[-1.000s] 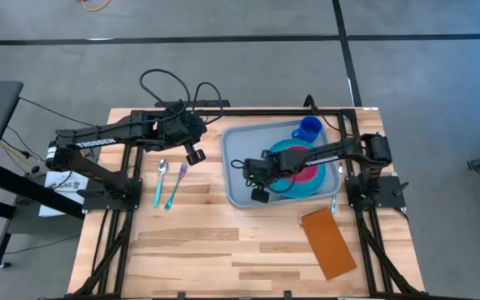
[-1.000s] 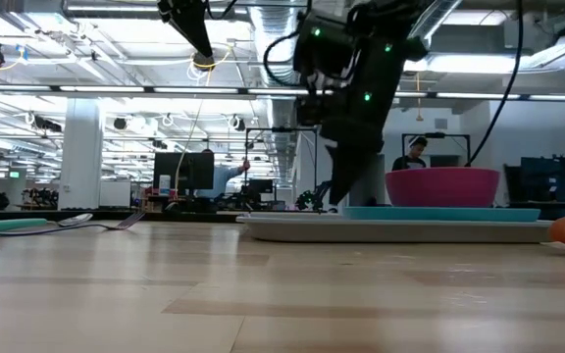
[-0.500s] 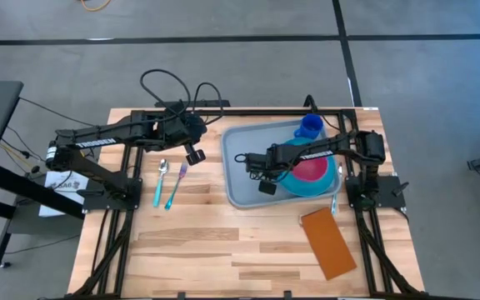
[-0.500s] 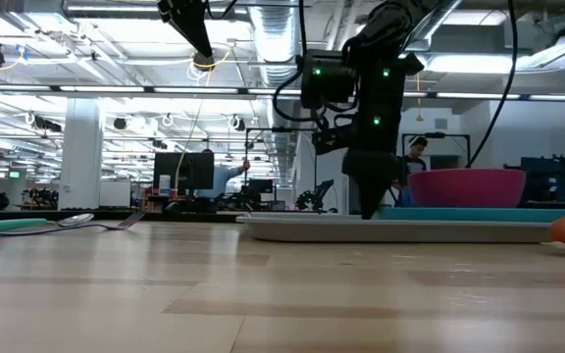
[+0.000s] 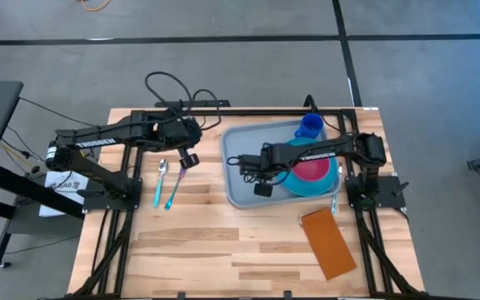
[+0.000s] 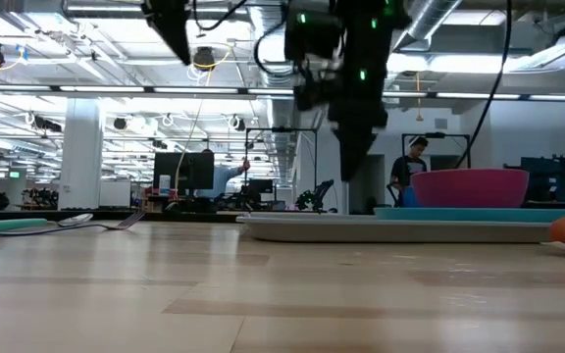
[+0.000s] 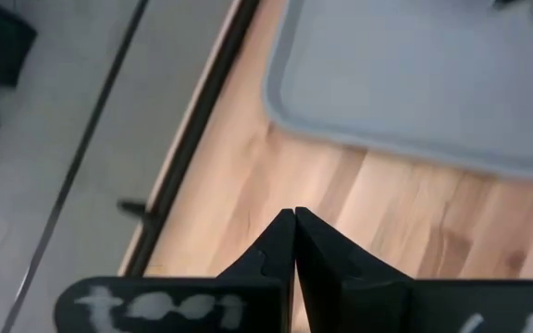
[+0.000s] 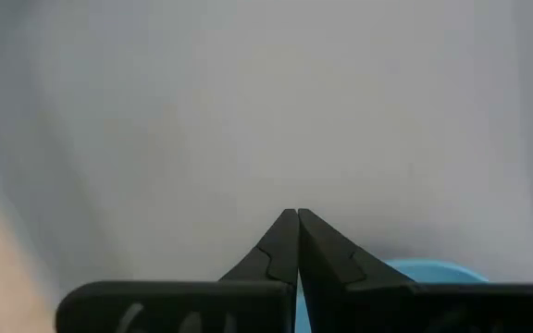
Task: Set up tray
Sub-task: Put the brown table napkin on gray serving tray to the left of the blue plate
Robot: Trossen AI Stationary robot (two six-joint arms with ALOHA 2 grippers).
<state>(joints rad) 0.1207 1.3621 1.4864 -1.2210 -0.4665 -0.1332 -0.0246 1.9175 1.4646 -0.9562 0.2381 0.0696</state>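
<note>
Dark and pressed tip to tip, the fingers of the right tool point(image 8: 296, 222) hold nothing; this tool hangs over the bare left part of the tray point(image 5: 238, 150), clear of its floor (the low view shows it raised above the tray, pointing down). The right arm reaches in from the table's right edge, passing over the light-blue plate point(image 5: 311, 185) and the pink bowl point(image 5: 313, 171) that sits on it.

The tray, light grey-blue with a raised rim, lies flat on the right half of the wooden table point(image 5: 223, 242), towards the far edge. The plate and bowl fill its right part, and a blue cup point(image 5: 308, 127) stands in its far right corner.

The left tool point(image 7: 294, 220) is likewise closed, its two fingers together and empty. It hovers left of the tray, over bare wood near the tray's left rim, above the tine end of the fork. Its arm comes in from the table's left edge.

Beside it lie a spoon point(image 5: 160, 182) and a fork point(image 5: 176, 184), both with teal handles, side by side on the left half of the table, well apart from the tray. A brown-orange napkin point(image 5: 329, 242) lies flat near the table's near right corner, beyond the tray's near rim.
</note>
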